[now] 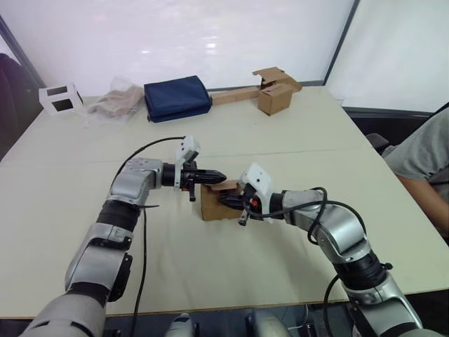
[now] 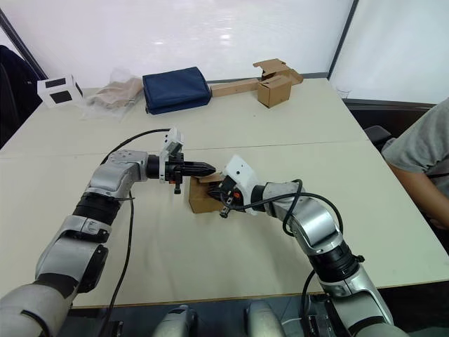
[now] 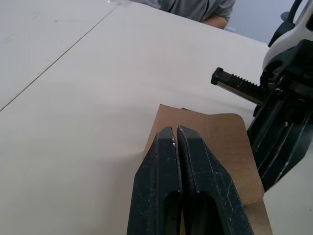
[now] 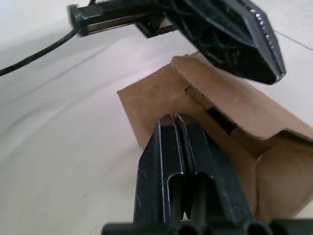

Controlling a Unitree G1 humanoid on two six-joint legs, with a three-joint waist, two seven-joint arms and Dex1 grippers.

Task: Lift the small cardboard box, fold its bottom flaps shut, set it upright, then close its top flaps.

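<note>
The left tool (image 1: pixel 219 176), its fingers pressed together on nothing, lies over the top of the small cardboard box (image 1: pixel 214 203), and the right tool (image 1: pixel 226 200), likewise closed and empty, pushes in at the box's side. The box sits on the cream worktop (image 1: pixel 280 161) between the two arms, one flap (image 4: pixel 234 105) folded partly over it with gaps showing at its edge. Which end faces up I cannot tell, so I judge the folding to be midway, the remaining flaps unclosed.
</note>
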